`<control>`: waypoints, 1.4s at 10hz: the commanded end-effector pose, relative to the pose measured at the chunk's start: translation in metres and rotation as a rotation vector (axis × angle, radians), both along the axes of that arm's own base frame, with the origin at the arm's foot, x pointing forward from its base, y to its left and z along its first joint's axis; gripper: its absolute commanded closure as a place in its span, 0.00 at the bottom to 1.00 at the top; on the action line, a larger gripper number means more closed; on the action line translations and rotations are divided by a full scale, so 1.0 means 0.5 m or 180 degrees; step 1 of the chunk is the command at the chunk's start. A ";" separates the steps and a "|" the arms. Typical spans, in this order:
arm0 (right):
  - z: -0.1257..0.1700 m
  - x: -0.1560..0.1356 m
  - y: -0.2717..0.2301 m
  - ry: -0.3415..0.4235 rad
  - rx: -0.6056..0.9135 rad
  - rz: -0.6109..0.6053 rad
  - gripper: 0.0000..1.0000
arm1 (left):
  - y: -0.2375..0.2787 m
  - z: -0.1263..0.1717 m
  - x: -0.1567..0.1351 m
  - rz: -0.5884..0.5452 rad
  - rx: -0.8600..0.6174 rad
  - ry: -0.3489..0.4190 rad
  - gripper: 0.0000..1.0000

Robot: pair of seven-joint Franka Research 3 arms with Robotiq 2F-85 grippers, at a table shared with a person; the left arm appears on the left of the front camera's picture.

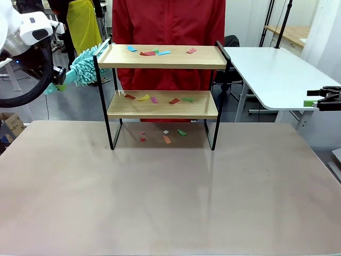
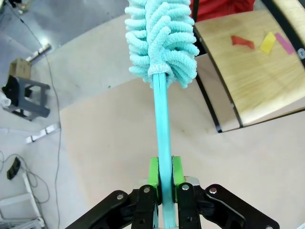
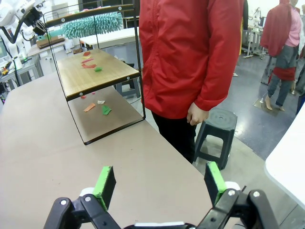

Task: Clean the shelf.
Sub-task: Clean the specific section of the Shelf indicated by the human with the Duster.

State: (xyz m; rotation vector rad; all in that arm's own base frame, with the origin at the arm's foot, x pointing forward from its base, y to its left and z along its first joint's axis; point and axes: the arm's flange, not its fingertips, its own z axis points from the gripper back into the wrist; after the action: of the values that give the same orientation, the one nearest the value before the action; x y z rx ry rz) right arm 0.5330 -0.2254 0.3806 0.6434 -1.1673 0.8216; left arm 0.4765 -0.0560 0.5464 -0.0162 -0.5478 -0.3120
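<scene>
- Straight ahead in the front view, the shelf [image 1: 160, 63] stands at the far middle of the table [image 1: 170, 202]. A person [image 1: 170, 21] in a red jacket stands right behind it.
- Paper scraps [image 1: 148, 53] lie on the shelf's upper board and on its lower board, and a few lie on the table beneath it.
- Left of the shelf, the left gripper [image 1: 58, 82] carries a teal duster [image 1: 85, 66]. Its fluffy head is at the left end rail of the upper board; whether it touches cannot be told.
- Well to the right of the shelf, the right gripper [image 1: 310, 98] hangs above the table's edge.
- Next, in the left wrist view, the left gripper [image 2: 164, 174] has its green pads [image 2: 153, 171] clamped tight on the duster's thin handle [image 2: 162, 114].
- The shelf's lower board [image 2: 252, 81] lies to the right of the duster head, with red, yellow and pink scraps on it.
- Last, in the right wrist view, the right gripper [image 3: 159, 183] has its fingers spread wide with nothing between them.
- The shelf [image 3: 95, 74] stands farther along the table, seen from its end, with the duster head [image 3: 93, 25] at its upper board.
- The person stands just beside the shelf, with a stool [image 3: 214, 121] nearby.
</scene>
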 end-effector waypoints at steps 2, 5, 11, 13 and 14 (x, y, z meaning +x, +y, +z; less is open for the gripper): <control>0.004 -0.001 0.006 -0.0013 0.0012 0.0012 0.00 | 0.100 0.037 -0.006 -0.0314 0.0426 0.0077 0.87; 0.004 -0.001 0.006 -0.0013 0.0012 0.0012 0.00 | 0.175 0.098 -0.051 -0.1016 0.1382 0.0175 0.87; 0.004 -0.001 0.006 -0.0013 0.0012 0.0012 0.00 | 0.287 0.183 -0.168 -0.3010 0.2442 0.0352 0.87; 0.004 -0.001 0.006 -0.0013 0.0012 0.0012 0.00 | 0.277 0.172 -0.198 -0.3673 0.2701 0.0677 0.87; 0.004 -0.001 0.006 -0.0013 0.0012 0.0012 0.00 | 0.270 0.160 -0.214 -0.3984 0.3026 0.0840 0.87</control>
State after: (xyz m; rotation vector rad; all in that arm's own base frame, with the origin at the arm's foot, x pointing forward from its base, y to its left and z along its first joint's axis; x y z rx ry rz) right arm 0.5330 -0.2252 0.3805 0.6439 -1.1673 0.8216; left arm 0.3776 0.0766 0.6259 0.4405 -0.0978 -1.6370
